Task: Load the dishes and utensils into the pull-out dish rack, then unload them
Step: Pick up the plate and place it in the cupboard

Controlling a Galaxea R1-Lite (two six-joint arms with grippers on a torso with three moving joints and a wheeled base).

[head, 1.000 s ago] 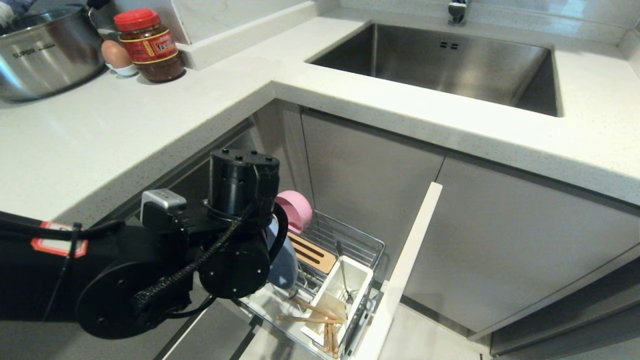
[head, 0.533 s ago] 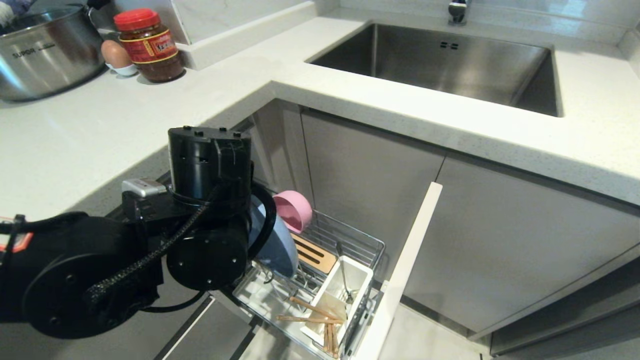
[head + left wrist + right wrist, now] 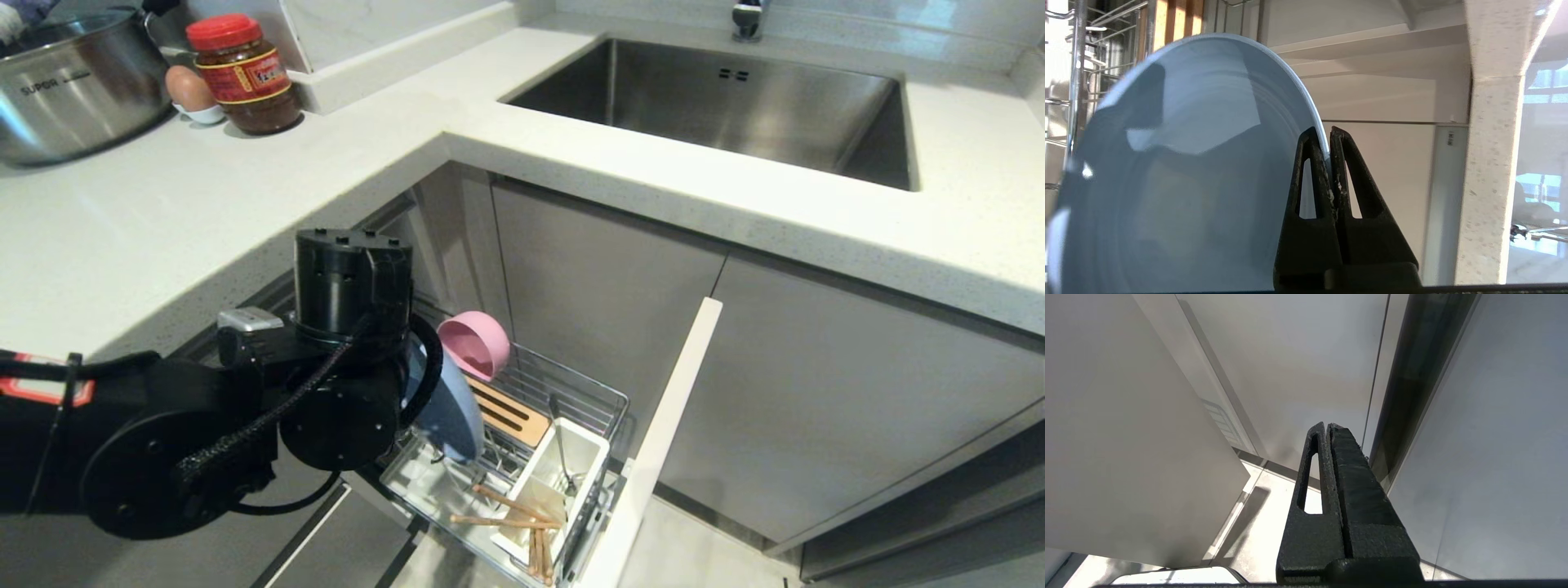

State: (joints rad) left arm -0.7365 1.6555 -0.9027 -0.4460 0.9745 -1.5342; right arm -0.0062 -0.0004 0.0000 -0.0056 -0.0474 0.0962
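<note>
Left gripper pinching plate rim

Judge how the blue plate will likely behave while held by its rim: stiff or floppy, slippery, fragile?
Probably stiff: the plate keeps its round shape though the left gripper pinches only its rim. Likely slippery: its glossy face mirrors light, and the grip patch is small. Possibly fragile if ceramic; a knock against the rack wires could chip it.
</note>
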